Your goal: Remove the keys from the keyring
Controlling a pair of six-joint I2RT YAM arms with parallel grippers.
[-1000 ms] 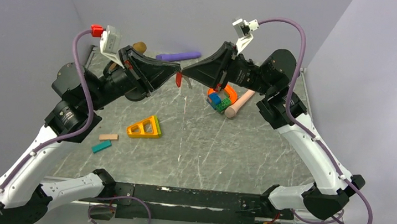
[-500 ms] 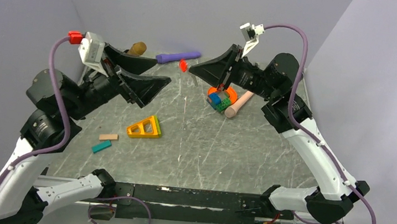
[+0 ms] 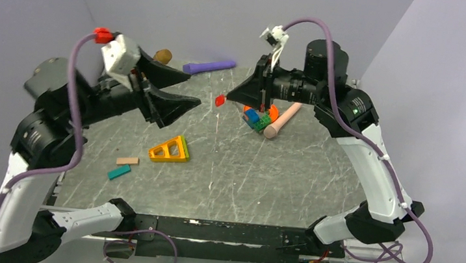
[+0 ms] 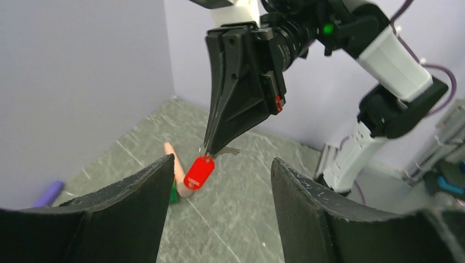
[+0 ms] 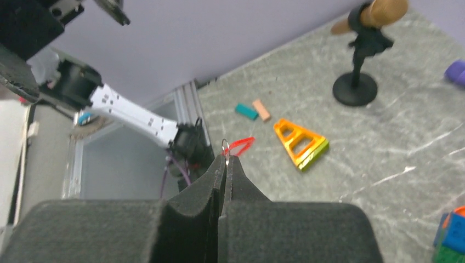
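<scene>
Now | keys [image 4: 199, 172]: small red oval tag | right fingers [image 5: 249, 189] pinch it | left fingers [image 4: 131, 211] wide

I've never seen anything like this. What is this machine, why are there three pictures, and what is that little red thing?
These are two robot arms fixed at the near edge of a table. The wide picture looks down from above and behind them. The other two come from a small camera on each wrist, so each shows its own black fingers up close. The right gripper is pinched shut, with a small red key tag dangling from its tips. The left gripper is open and empty, facing it. On the table lie a yellow triangle block, a teal block, a tan block, a purple stick, a pale rod and an orange loop with blue and green blocks.
</scene>
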